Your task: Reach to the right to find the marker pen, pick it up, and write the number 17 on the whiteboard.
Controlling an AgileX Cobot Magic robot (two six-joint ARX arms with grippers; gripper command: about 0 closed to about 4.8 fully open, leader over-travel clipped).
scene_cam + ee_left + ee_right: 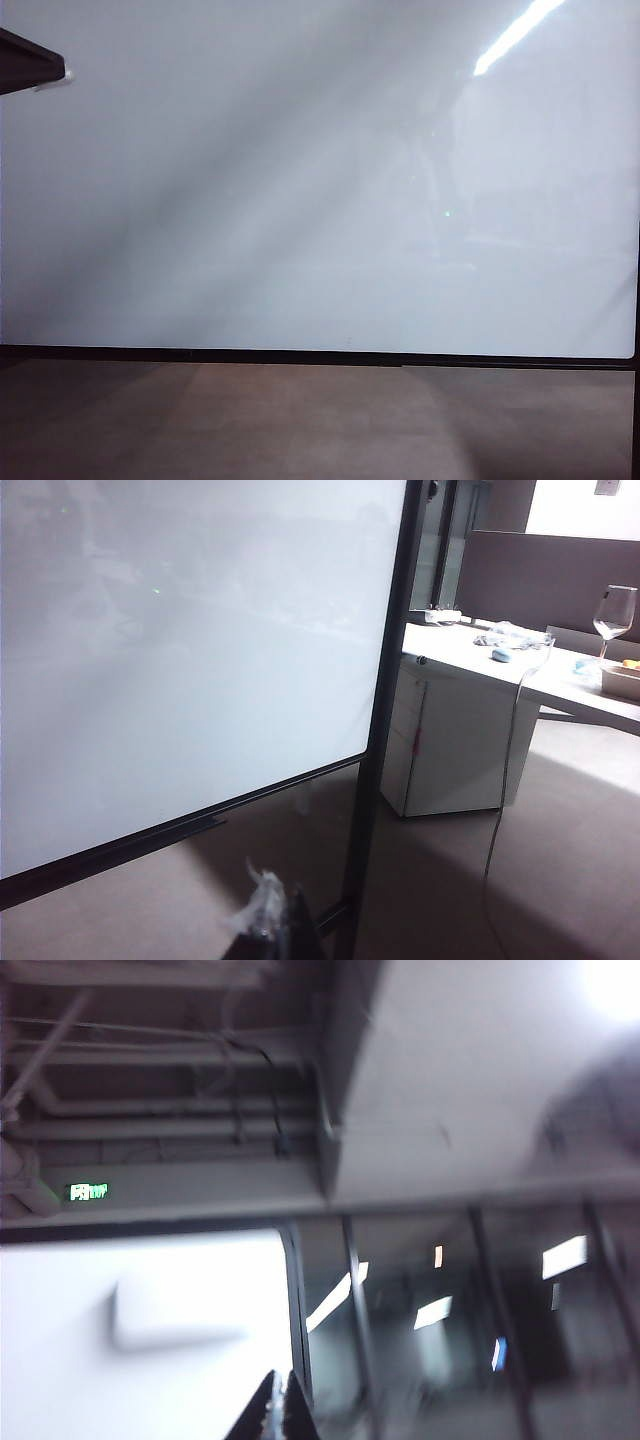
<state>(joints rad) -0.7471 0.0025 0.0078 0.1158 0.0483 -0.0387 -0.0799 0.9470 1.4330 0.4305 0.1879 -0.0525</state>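
Exterior view: the whiteboard (320, 180) fills most of the frame, glossy white with faint grey reflections, its black lower edge above brown floor; one gripper's dark tip shows at the upper left edge. Left wrist view: the left gripper (275, 925) sits low by the board's right frame post, its opening unclear; open floor lies beyond. Right wrist view: the right gripper (277, 1410), fingertips together, points up toward the ceiling.

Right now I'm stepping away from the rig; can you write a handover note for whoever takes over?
Left gripper: fingertips wrapped in something pale, open or shut unclear, holds no pen, faces the large glossy white whiteboard near its black right frame edge.
Right gripper: shut, empty, aimed up at the ceiling.
Marker pen: not in any view.
Done: nothing; board blank.
Left: find the pen to the right, pick it up, write 17.
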